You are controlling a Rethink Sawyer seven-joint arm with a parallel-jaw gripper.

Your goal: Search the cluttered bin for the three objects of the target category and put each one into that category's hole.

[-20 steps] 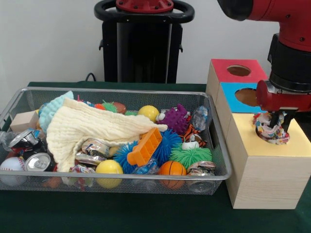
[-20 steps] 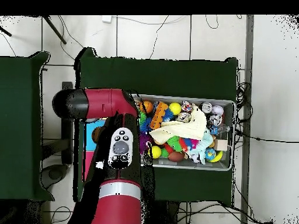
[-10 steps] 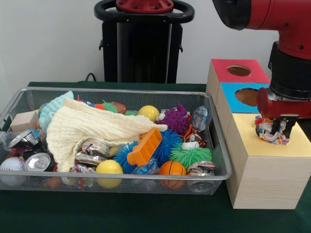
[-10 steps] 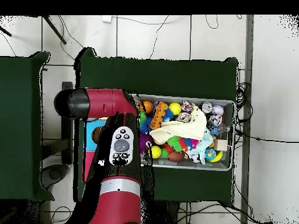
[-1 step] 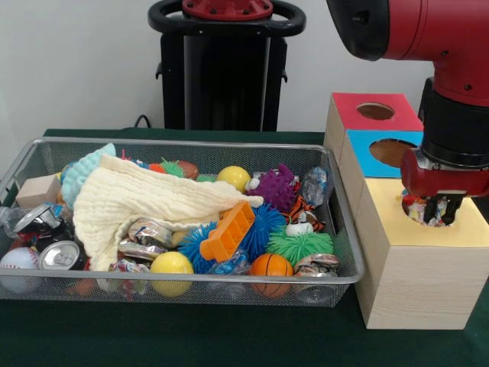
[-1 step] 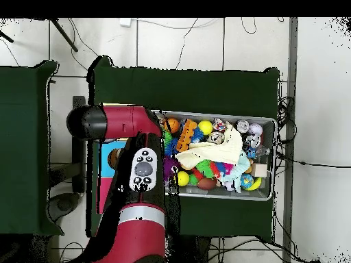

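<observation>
My gripper (image 5: 437,216) hangs over the round hole in the yellow-topped wooden box (image 5: 467,231) at the right of the front view. It is shut on a crumpled colourful wrapper (image 5: 415,206), which sits low in the hole's mouth with only its top showing. More crumpled wrappers (image 5: 149,233) lie in the wire bin (image 5: 229,280), one (image 5: 315,184) at its far right corner. In the overhead view the red arm (image 6: 140,171) covers the gripper and the yellow box's hole.
A blue-topped box (image 5: 365,157) and a red-topped box (image 5: 350,108) stand behind the yellow one. The bin also holds a cream cloth (image 5: 130,200), crushed cans (image 5: 61,254), balls, spiky toys and an orange block (image 5: 227,232).
The gripper has come down over the yellow box, sinking the wrapper from above the lid into the hole. The bin's contents have not moved.
</observation>
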